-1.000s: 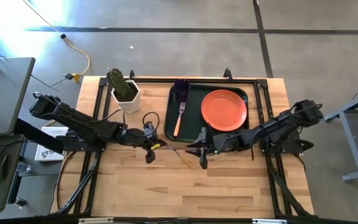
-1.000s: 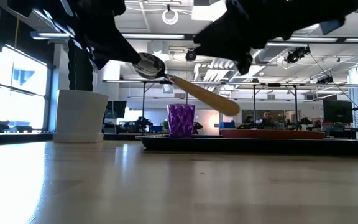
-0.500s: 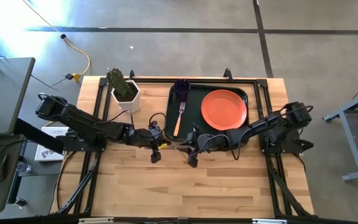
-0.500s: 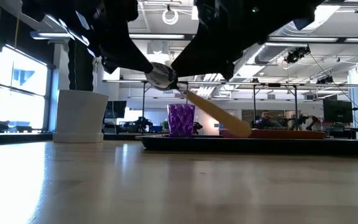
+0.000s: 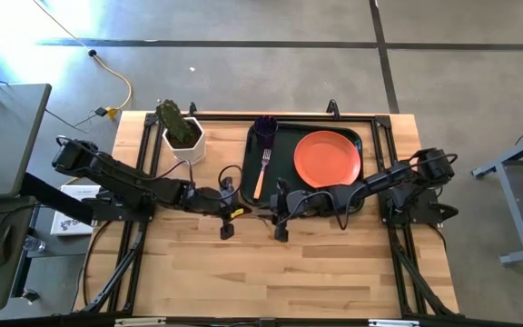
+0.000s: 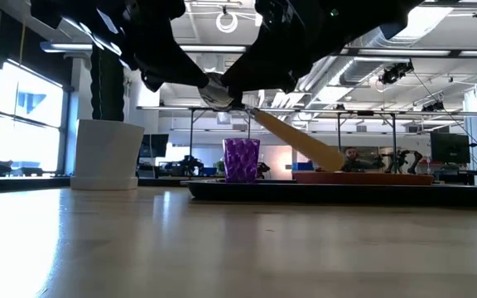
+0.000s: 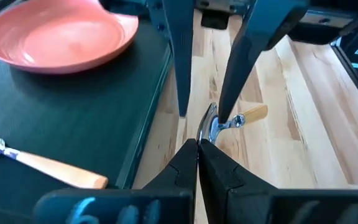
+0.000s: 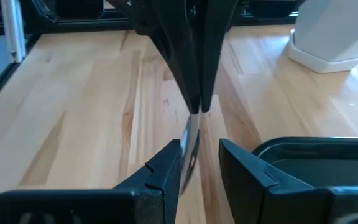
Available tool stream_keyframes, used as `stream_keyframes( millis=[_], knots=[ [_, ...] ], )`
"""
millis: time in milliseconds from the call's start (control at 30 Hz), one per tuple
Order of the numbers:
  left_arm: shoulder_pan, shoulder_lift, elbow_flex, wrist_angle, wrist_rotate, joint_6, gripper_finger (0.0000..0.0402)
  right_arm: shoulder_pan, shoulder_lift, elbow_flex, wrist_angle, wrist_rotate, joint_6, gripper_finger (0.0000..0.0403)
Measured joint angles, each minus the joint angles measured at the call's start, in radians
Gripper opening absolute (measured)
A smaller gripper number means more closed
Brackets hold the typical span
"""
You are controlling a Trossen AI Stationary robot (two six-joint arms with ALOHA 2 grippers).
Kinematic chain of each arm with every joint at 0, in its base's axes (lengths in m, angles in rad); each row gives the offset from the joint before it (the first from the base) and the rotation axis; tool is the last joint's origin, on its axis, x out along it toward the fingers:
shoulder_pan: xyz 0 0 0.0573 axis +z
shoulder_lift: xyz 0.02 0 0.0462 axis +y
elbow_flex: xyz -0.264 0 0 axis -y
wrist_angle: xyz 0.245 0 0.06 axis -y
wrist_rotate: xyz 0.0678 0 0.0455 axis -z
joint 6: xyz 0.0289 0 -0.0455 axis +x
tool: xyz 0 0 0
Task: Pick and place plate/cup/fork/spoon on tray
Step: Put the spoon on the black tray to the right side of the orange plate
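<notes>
My left gripper point(image 5: 228, 215) is shut on the spoon point(image 6: 288, 136), held in the air above the bare table just near of the green tray point(image 5: 280, 154). My right gripper point(image 5: 266, 212) faces it, open, with one finger on either side of the spoon's bowl point(image 8: 191, 144). I cannot tell whether it touches the spoon. The orange-red plate point(image 5: 328, 160), the purple cup point(image 5: 264, 127) and the fork point(image 5: 262, 170) rest on the tray. The high view hides most of the spoon under the grippers. My left gripper pinches the tip of the spoon's silver bowl point(image 7: 209, 132) between its two shut fingers, coming level from the table's left. The spoon is lifted clear of the table, and its yellow-orange handle point(image 6: 305, 147) slants down toward the table's right.
A white pot with a green cactus point(image 5: 182, 136) stands at the far left of the table, beside the tray. Bare wood lies along the near half of the table. The low view shows a room with people beyond the table.
My right gripper has gone toward the table's left, up to the spoon, and its open fingers now stand around the bowl. My left gripper has carried the spoon a little toward the table's right. The spoon stays clear of the table, handle slanting down.
</notes>
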Motion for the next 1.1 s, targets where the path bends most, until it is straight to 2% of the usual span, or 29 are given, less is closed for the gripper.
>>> stream_keyframes(
  millis=[167,367,500,600,700,867,933,1000,1100],
  knots=[
    [0.001,0.000,0.000,0.026,-0.002,0.002,0.0000,-0.017,0.000,0.000,-0.010,-0.003,0.028,0.0087],
    [0.002,0.000,0.000,0.019,-0.023,0.000,0.0002,-0.040,0.000,0.000,-0.010,-0.019,0.095,0.0008],
    [0.001,-0.002,0.000,0.006,-0.064,0.018,0.0015,-0.068,0.000,-0.002,0.005,-0.017,0.195,0.0009],
    [-0.011,-0.002,0.002,-0.049,-0.181,-0.002,0.0031,-0.096,-0.004,-0.022,0.035,0.070,0.275,0.0004],
    [-0.039,0.000,-0.019,-0.129,-0.239,-0.035,0.0048,-0.152,-0.009,-0.084,0.162,0.225,0.375,0.0012],
    [-0.071,-0.001,-0.073,-0.137,-0.346,-0.086,0.0069,-0.269,-0.009,-0.225,0.364,0.259,0.557,0.0003],
    [-0.091,-0.002,-0.094,-0.134,-0.383,-0.108,0.0073,-0.310,-0.008,-0.284,0.419,0.316,0.608,0.0002],
    [-0.105,-0.003,-0.110,-0.134,-0.444,-0.121,0.0076,-0.336,-0.008,-0.327,0.435,0.389,0.653,0.0003],
    [-0.117,-0.003,-0.123,-0.133,-0.488,-0.122,0.0076,-0.357,-0.008,-0.368,0.433,0.441,0.660,0.0002]
  ],
)
